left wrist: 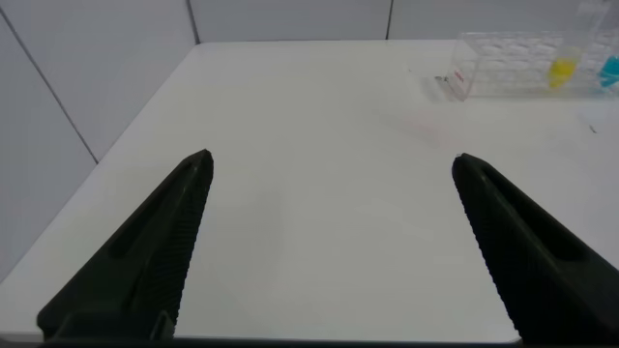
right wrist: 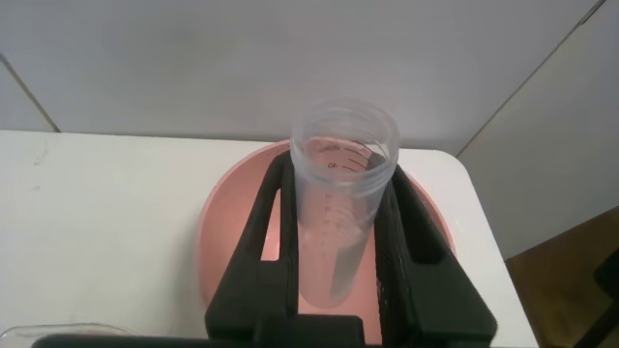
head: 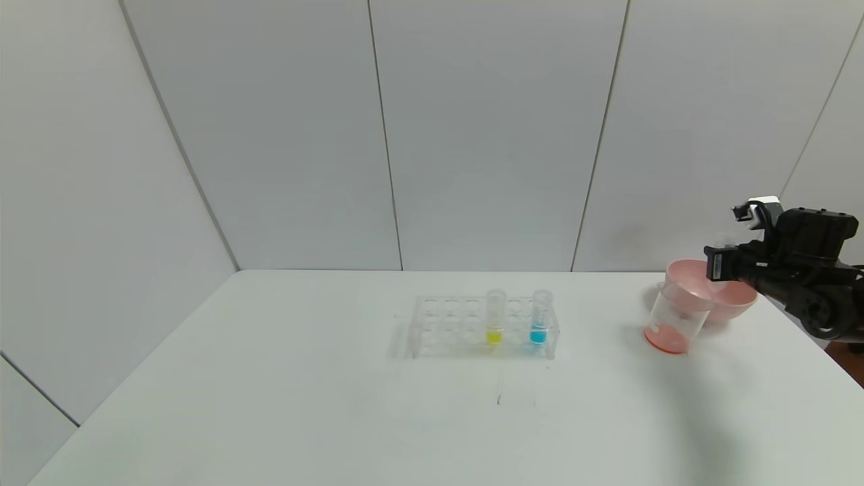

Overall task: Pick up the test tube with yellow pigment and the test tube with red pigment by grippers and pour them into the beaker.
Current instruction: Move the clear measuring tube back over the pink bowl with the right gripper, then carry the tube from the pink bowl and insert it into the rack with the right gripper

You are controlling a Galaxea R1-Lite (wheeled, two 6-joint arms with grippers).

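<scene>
The test tube with yellow pigment [head: 495,317] stands in the clear rack [head: 445,327] at mid-table; it also shows in the left wrist view [left wrist: 564,68]. The beaker [head: 675,317] stands at the right with orange-red liquid at its bottom. My right gripper [head: 717,263] is just behind it, over the pink bowl [head: 736,302]. In the right wrist view the right gripper [right wrist: 340,179] is shut on a clear graduated test tube [right wrist: 343,145] in which I see no liquid. My left gripper [left wrist: 332,164] is open and empty over the table's left part, outside the head view.
A tube with blue liquid [head: 538,317] stands in the rack next to the yellow one. The pink bowl [right wrist: 227,232] lies under the held tube near the table's far right corner. The table's right edge [head: 820,351] runs close to the right arm.
</scene>
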